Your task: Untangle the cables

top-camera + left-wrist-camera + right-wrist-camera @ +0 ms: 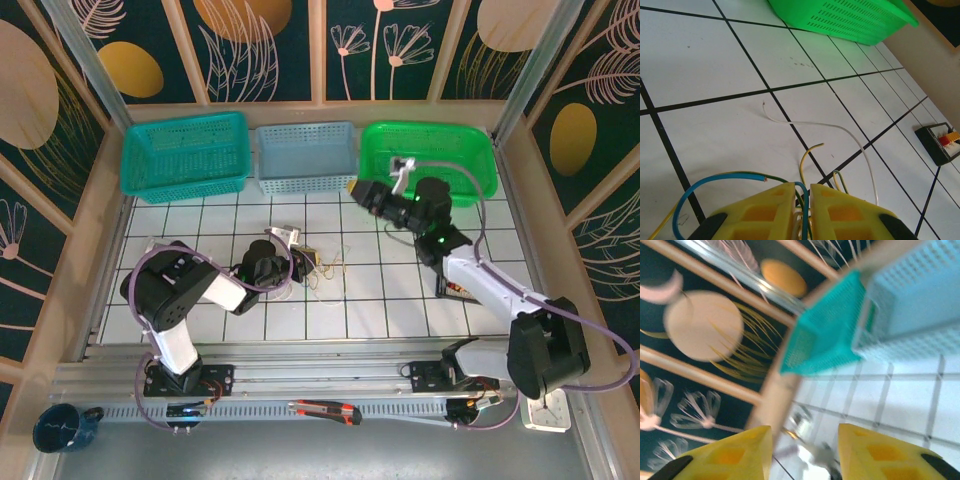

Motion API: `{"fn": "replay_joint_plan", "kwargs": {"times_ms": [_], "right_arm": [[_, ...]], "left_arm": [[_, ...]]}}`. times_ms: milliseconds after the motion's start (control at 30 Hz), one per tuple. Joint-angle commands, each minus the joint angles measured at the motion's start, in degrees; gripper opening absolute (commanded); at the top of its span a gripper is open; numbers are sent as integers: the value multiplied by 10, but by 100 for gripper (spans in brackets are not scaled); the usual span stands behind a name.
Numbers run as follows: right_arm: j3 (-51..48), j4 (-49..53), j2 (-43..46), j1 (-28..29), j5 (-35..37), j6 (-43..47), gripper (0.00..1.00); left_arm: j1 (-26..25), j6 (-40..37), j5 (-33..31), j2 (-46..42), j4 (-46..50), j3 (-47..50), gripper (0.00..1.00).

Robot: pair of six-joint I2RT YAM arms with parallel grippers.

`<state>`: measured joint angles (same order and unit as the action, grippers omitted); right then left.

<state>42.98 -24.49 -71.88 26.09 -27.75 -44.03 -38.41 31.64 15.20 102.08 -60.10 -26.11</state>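
Cables: thin yellow, white and blue wires; lay loose on the white tiled table, centre-left. Several strands were pinched between the nearly closed fingers of the left gripper. Right gripper: hung raised, just right of centre, near the green basket; fingers stood apart, holding nothing.

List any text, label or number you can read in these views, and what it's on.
No readable text anywhere.
Small black box: coloured parts, no legible marking.
White device at the near right corner: face too small to read.
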Motion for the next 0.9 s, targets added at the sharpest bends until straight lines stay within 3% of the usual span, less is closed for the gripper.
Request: {"fn": "replay_joint_plan", "kwargs": {"times_ms": [0,367,867], "right_arm": [[-50,39,11,34,49,113,43],[-102,-1,-46,135,46,235,48],[-135,-6,-74,195,89,281,51]], "left_arm": [[0,7,7,-22,18,-13,14],[0,3,18,-59,81,-35,14],[0,1,25,-71,143,-63,11]]}}
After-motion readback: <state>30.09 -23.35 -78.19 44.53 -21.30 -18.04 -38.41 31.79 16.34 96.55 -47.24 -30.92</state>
